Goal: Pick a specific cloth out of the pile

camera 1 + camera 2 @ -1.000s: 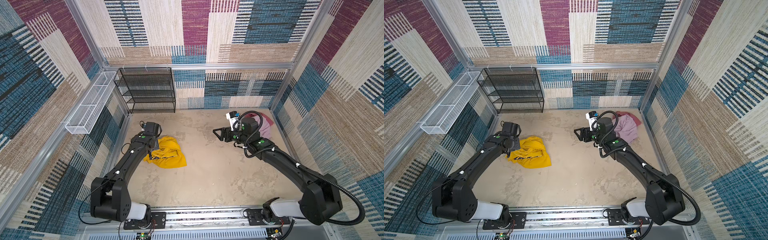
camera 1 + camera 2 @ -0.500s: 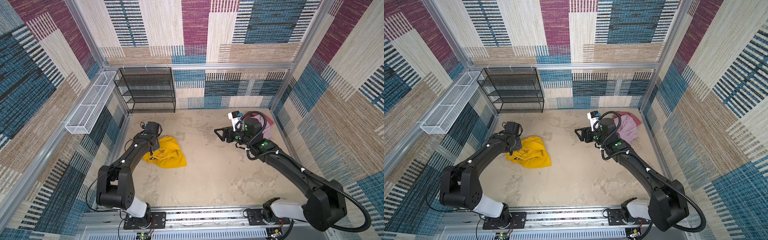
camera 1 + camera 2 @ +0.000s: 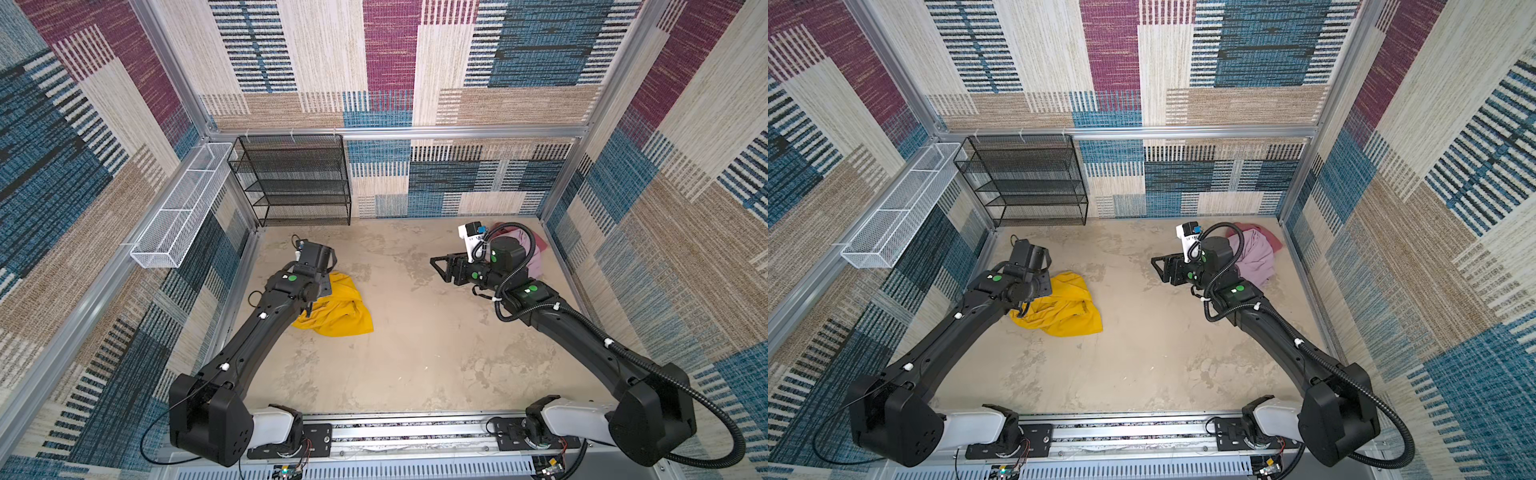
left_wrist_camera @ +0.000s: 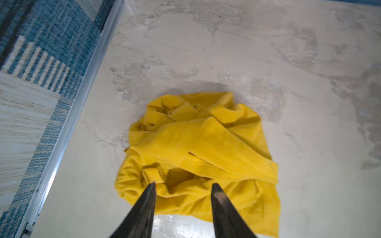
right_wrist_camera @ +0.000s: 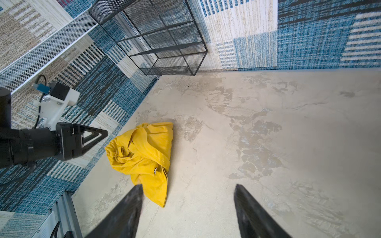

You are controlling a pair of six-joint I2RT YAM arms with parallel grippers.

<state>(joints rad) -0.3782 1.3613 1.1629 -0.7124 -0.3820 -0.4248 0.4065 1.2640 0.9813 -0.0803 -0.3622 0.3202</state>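
Both left tool [image 4: 183,185] and right tool [image 5: 188,186] gape empty; print sliver [image 5: 155,170] on the cloth [image 5: 144,152] is unreadable

1 yellow shirt [image 3: 340,316], 1 red garment [image 3: 1271,237], 1 lilac garment [image 3: 1256,262]

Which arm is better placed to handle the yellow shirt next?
Left. The left tool hangs open just over the yellow shirt, which lies apart from the pile. The right tool is open too, but across the floor beside the pile.

Robot lab cell: aluminium frame [image 3: 415,132], carpet-patterned walls [image 3: 390,62], arms [image 3: 257,332] on a base rail [image 3: 407,433].
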